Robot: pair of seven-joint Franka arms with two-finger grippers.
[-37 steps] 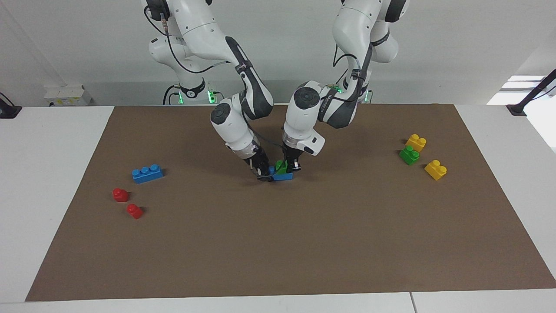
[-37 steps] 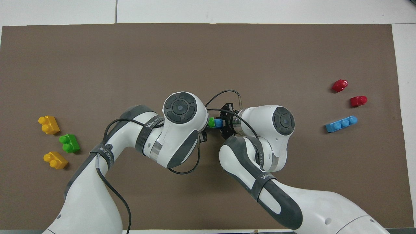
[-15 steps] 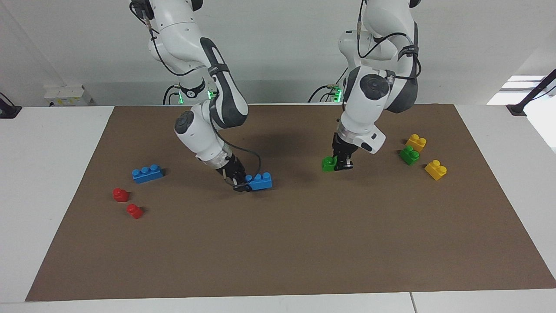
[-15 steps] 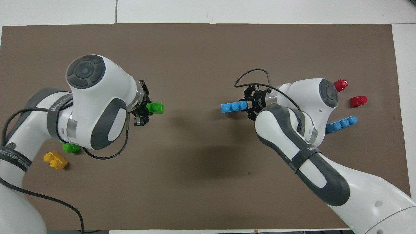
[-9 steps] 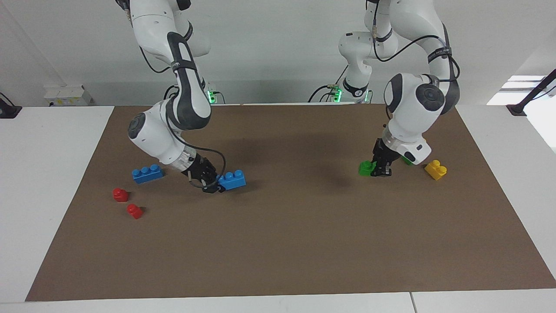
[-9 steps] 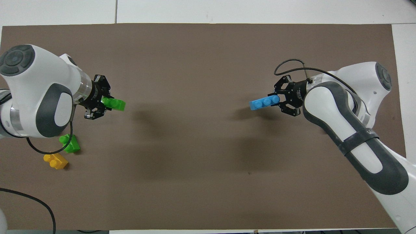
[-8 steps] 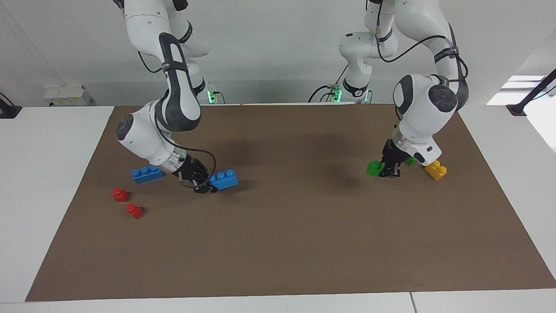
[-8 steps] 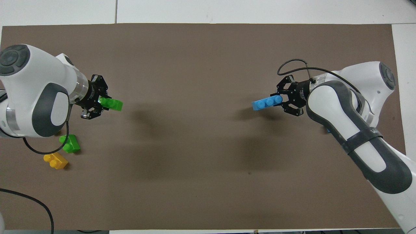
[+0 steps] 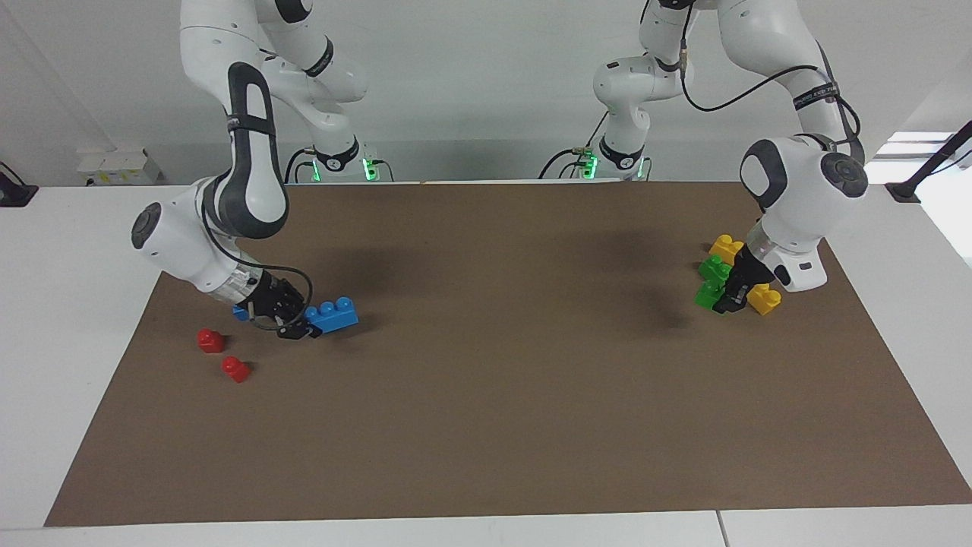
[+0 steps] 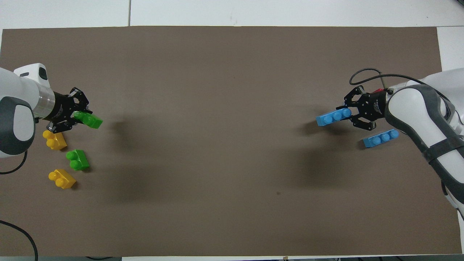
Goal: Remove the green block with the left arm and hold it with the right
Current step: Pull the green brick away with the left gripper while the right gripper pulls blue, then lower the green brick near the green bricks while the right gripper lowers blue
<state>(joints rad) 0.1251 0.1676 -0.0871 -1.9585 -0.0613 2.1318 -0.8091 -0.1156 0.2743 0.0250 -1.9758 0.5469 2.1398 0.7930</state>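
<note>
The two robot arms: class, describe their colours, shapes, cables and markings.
Both arms are white, rounded, jointed segments with dark grey covers bearing small white lettering. Each ends in a black two-finger gripper: left gripper, right gripper. Black cables loop near both wrists.

You won't find any readable text, label, brand, number or sign anywhere in these two views except the small white lettering on the arms.

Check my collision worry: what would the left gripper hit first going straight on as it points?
Likely the bare mat: the left gripper, holding the green block, points almost straight down, just beside the loose blocks, though depth is unclear.
</note>
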